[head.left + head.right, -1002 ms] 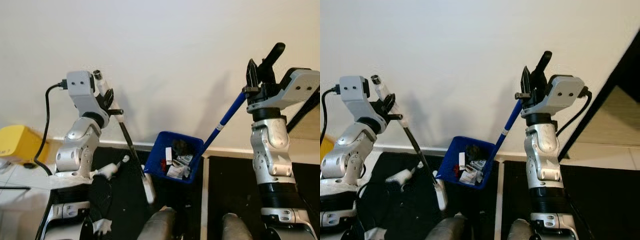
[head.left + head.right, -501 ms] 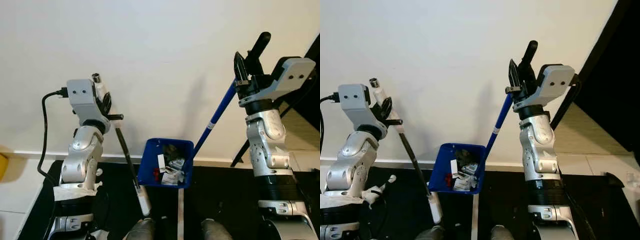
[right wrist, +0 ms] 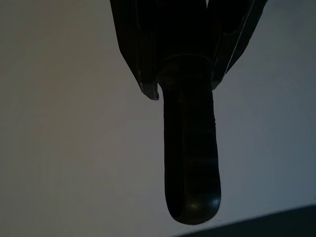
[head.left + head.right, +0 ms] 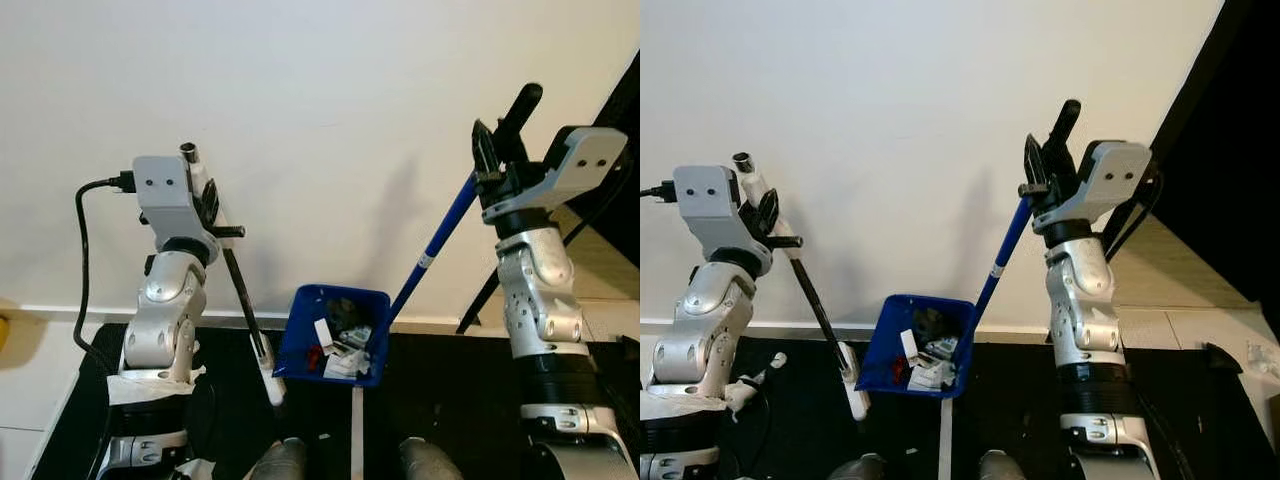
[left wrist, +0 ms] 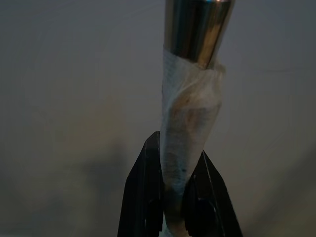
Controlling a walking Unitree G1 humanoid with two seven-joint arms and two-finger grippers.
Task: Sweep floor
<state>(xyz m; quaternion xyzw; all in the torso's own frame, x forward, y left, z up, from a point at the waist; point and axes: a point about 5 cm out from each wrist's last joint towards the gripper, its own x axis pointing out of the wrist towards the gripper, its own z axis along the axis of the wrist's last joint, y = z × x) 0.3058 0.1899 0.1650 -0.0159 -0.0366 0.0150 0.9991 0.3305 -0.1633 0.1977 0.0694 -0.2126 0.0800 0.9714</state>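
- Head views: the left gripper (image 4: 207, 200), raised at the left, is clamped on the broom handle (image 4: 238, 290), which slants down toward the dark floor (image 4: 450, 390). The right gripper (image 4: 500, 140), raised at the right, grips the blue dustpan handle (image 4: 440, 235); the blue dustpan (image 4: 335, 335), full of scraps, hangs between the arms before the white wall (image 4: 320, 90).
- Left wrist view: black fingers (image 5: 143, 197) pinch the tape-wrapped broom handle.
- Right wrist view: fingers (image 3: 136, 49) closed around the handle's dark end grip (image 3: 190, 158).

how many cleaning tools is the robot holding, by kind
broom, in the left gripper: 1
dustpan, blue with litter inside, in the right gripper: 1
total: 2
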